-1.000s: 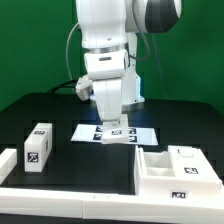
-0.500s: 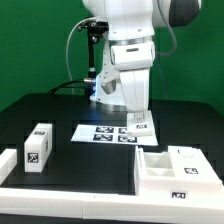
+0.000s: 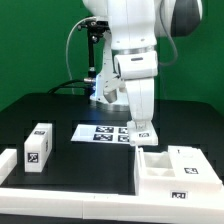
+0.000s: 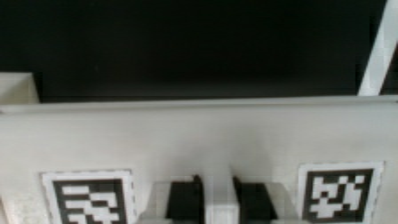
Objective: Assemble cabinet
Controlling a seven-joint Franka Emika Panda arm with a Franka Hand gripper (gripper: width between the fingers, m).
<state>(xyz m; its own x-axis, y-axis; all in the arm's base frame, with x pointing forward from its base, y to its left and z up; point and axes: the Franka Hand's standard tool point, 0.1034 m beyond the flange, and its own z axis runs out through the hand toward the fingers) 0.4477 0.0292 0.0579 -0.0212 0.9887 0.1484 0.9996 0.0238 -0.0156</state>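
Note:
The cabinet (image 3: 170,168), a large white box-like body with recessed compartments and a tag on its front, stands at the exterior view's front right. My gripper (image 3: 141,131) hangs just behind its far-left corner, over the end of the marker board (image 3: 100,133). It is shut on a white tagged panel (image 3: 143,133). In the wrist view this panel (image 4: 196,135) fills the lower half of the frame with a tag on each side, and its edge sits between my dark fingers (image 4: 178,200) at my gripper (image 4: 217,205).
A small white tagged block (image 3: 38,146) stands at the exterior view's left. A low white border rail (image 3: 70,186) runs along the front, with a raised end piece (image 3: 6,159) at the left. Cables hang behind the arm.
The arm has moved toward the exterior view's right with the white panel in its grip, from over the middle of the marker board to the board's end beside the cabinet.

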